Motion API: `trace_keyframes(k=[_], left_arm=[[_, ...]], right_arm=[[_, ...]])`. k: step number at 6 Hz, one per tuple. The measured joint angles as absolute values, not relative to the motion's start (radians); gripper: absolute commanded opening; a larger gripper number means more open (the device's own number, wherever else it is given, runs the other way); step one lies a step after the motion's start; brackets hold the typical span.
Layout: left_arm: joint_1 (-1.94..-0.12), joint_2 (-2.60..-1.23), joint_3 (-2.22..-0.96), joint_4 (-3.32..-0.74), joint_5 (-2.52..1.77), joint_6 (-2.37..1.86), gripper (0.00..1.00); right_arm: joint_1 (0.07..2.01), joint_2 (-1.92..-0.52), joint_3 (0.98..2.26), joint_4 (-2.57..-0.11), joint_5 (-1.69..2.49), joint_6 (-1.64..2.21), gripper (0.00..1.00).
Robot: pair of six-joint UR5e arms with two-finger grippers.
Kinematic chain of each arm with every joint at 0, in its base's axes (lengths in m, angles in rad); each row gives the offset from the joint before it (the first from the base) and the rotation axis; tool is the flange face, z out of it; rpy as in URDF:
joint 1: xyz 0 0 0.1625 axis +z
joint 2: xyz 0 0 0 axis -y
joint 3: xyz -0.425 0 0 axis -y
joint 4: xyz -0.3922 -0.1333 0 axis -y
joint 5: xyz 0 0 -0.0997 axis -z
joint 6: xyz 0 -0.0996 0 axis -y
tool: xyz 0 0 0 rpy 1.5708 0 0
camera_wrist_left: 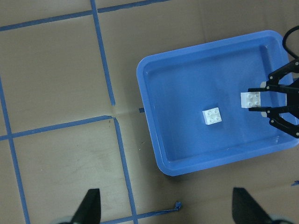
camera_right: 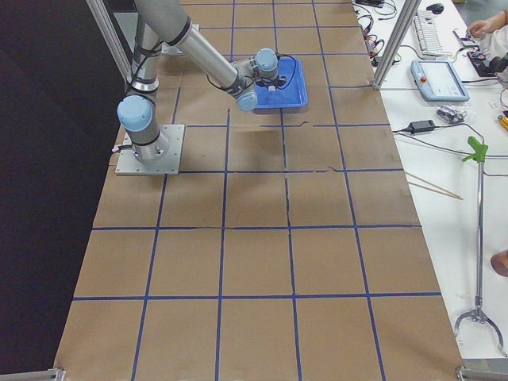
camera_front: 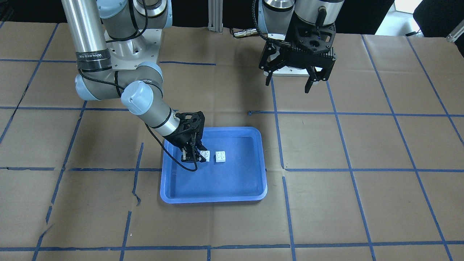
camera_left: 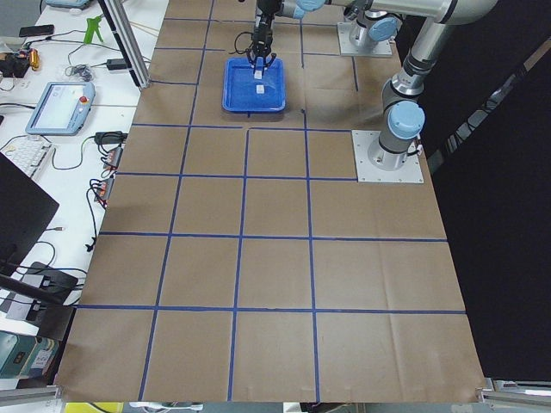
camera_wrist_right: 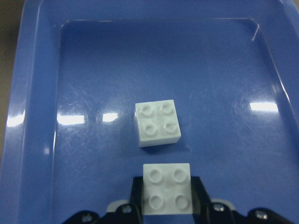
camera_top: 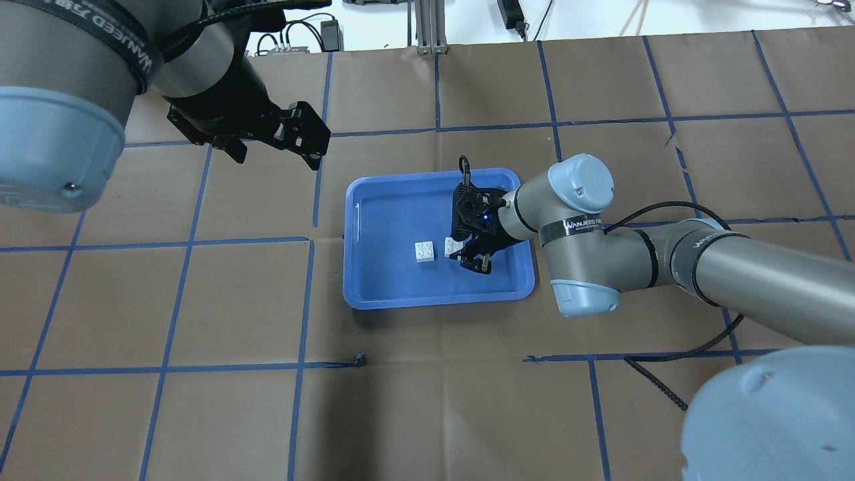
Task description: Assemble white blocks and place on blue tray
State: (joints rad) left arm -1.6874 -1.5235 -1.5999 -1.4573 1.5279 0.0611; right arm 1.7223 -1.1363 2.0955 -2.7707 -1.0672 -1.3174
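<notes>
A rectangular blue plastic tray (camera_front: 214, 197) with rounded corners and a raised rim lies near the middle of the overhead view. Both small white square plastic bricks, each with four round studs, are inside it. The loose brick (camera_wrist_right: 158, 122) sits studs up on the tray floor, a little left of the tray's centre in the overhead view. The gripped brick (camera_wrist_right: 167, 195) is just to its right there, near it but not touching, also studs up. Whether this one rests on the floor or hangs just above it cannot be told.

The right tool (camera_wrist_left: 256, 99) is closed on the gripped brick, a black finger against each of two opposite sides. Its arm comes in from the right of the overhead view, elbow bent, wrist angled down into the tray's right half. The left tool (camera_front: 288, 85) hangs high over the counter (camera_front: 362, 203) at the upper left of the overhead view, clear of the tray, its fingers spread wide and holding nothing.

The counter is covered in brown paper marked with a grid of blue tape. In the left-side view a white desk with a teach pendant (camera_left: 58, 107) and cables runs along the frame's left edge.
</notes>
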Motion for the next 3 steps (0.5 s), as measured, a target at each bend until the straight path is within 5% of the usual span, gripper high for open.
trace_keyframes(k=[3], left_arm=[[-1.687,-1.524,-1.599,-1.454,1.529,0.061,0.99]], right_arm=[[1.73,-1.129,2.093,-2.783,-1.065,-1.274,0.34]])
